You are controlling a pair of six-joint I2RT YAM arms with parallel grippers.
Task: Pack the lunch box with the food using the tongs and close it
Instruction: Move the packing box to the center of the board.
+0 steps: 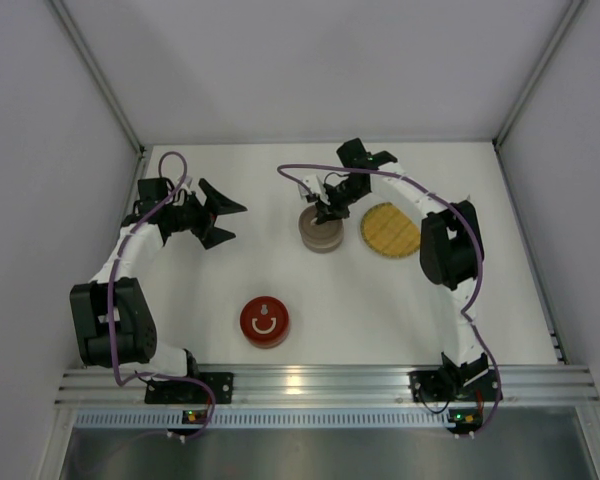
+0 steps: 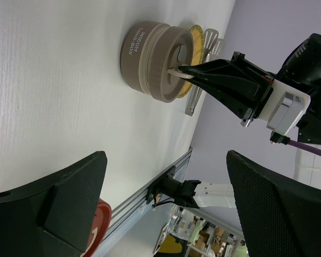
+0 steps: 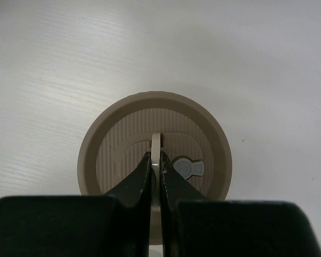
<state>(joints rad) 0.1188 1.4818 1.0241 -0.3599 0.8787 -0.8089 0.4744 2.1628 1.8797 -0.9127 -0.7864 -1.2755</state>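
Note:
The lunch box [image 1: 321,232] [image 2: 150,59] [image 3: 123,155] is a round beige tub standing mid-table with its ribbed lid on. My right gripper [image 1: 327,208] [image 2: 182,72] [image 3: 155,160] comes down from above and is shut on the thin upright handle [image 3: 156,142] at the lid's centre. My left gripper [image 1: 225,222] [image 2: 166,160] hangs open and empty well to the left of the box, pointing at it. The silver tongs [image 2: 192,101] lie on the table to the right of the box, beside the plate. No food shows in any view.
A round yellow woven plate [image 1: 390,230] [image 2: 197,38] lies just right of the box, with nothing visible on it. A red round disc [image 1: 264,321] [image 2: 96,235] sits near the front rail [image 1: 320,380]. White walls close in the table on three sides.

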